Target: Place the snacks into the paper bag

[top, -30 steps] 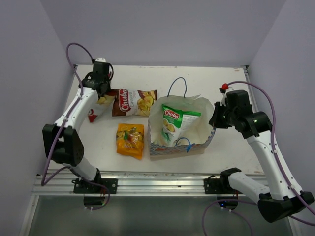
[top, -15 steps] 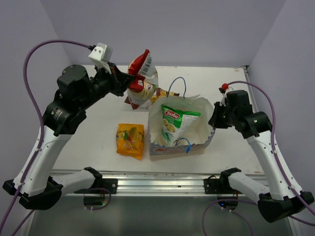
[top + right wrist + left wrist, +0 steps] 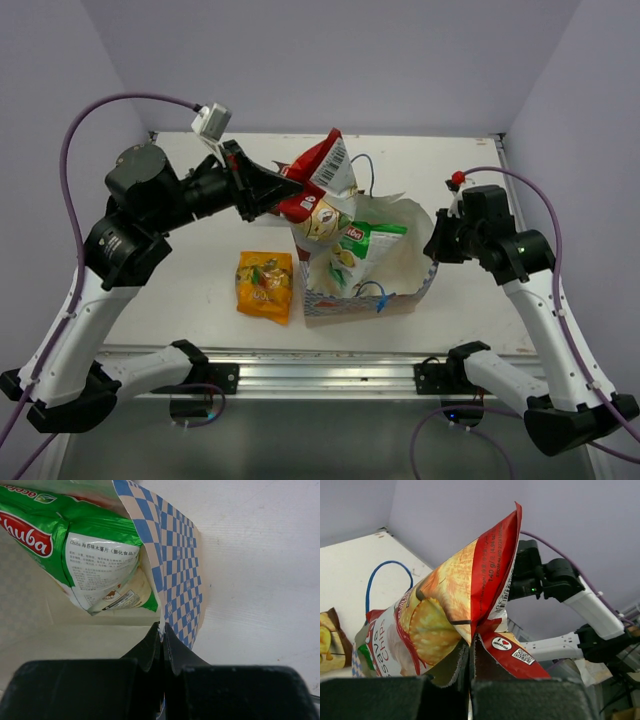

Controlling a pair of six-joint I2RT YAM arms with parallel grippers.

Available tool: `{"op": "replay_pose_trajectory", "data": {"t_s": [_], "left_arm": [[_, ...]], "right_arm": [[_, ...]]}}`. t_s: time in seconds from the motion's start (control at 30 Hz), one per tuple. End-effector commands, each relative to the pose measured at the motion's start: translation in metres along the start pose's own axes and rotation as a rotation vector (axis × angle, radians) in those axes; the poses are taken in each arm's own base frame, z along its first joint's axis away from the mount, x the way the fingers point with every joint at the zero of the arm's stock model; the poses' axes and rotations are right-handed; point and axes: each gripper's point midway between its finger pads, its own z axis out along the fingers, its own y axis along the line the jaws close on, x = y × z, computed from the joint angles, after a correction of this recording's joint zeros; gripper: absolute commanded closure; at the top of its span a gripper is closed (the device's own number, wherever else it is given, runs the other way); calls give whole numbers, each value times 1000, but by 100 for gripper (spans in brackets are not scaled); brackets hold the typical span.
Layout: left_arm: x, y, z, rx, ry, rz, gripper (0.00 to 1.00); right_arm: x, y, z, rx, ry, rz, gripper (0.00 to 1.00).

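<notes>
My left gripper (image 3: 288,195) is shut on the edge of the red snack packet (image 3: 322,190) and holds it in the air, tilted, over the left part of the paper bag's opening. In the left wrist view the jaws (image 3: 470,647) pinch the red packet (image 3: 455,605) at its seam. The paper bag (image 3: 412,290) stands open with the green-white packet (image 3: 362,245) inside. My right gripper (image 3: 436,250) is shut on the bag's right rim, and the right wrist view (image 3: 161,630) shows the checked wall (image 3: 177,575) and the green packet (image 3: 75,545). The orange-yellow packet (image 3: 265,284) lies left of the bag. Only a corner of the brown-white packet (image 3: 326,640) shows.
The bag's blue cord handles stand up at the back (image 3: 366,165) and lie over the rim at the front (image 3: 375,292). Purple walls close in the table on three sides. A metal rail (image 3: 320,375) runs along the near edge.
My left arm has lifted the red packet off the back left of the table and carried it right, to above the bag. The right arm and the bag have not moved.
</notes>
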Motion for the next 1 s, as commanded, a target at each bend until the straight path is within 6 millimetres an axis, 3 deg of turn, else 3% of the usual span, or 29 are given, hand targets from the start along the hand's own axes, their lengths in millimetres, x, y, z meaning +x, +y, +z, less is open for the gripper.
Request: {"op": "replay_pose_trajectory", "data": {"t_s": [0.0,0.1,0.23,0.43,0.7,0.83,0.97], "left_arm": [[-48,-59,-22,193,-153,22,100],[-55,-69,-23,231,-172,13,100],[-35,-58,-15,237,-133,-17,100],[-3,-28,-5,153,-87,-52,100],[21,8,-22,-63,-78,-138,100],[55,35,-27,-176,-29,-253,100],[77,56,-27,-239,-17,-290,100]], "right_arm": [[2,4,-3,-26,-5,-13,100],[3,3,-3,-25,-1,-11,100],[4,4,-3,-27,2,-11,100],[5,2,-3,-21,1,-11,100],[7,1,1,-19,10,-12,100],[7,3,3,-30,16,-10,100],[8,4,2,-35,13,-9,100]]}}
